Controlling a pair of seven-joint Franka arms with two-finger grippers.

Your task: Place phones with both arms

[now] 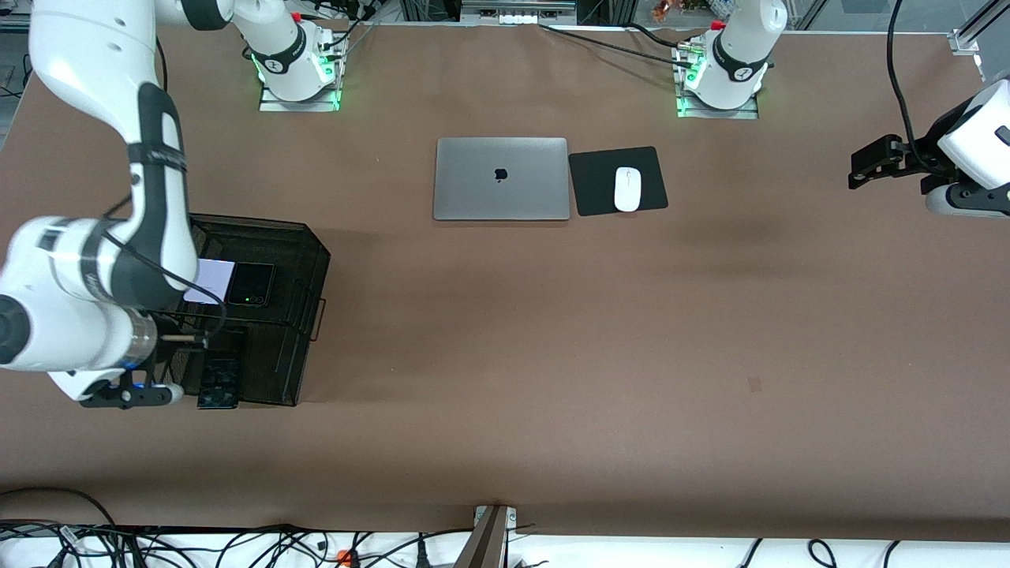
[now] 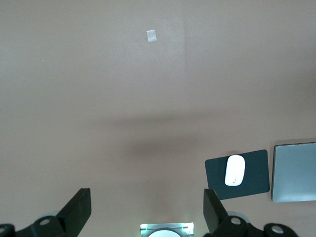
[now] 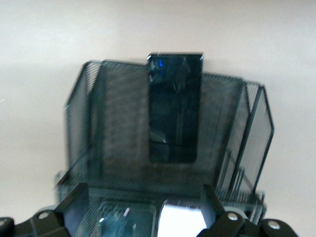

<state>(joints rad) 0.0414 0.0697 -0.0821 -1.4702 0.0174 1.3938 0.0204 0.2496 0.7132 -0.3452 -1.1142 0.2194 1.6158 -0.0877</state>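
Holding three phones (image 3: 175,108): black mesh organizer (image 1: 304,260).

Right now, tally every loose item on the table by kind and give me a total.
Phones: 3, all in the black mesh organizer: pale lilac-white phone, small black phone, longer black phone
Laptops: 1, silver laptop
Mice: 1, white mouse
Mouse pads: 1, black mouse pad
Organizers: 1
Total: 7
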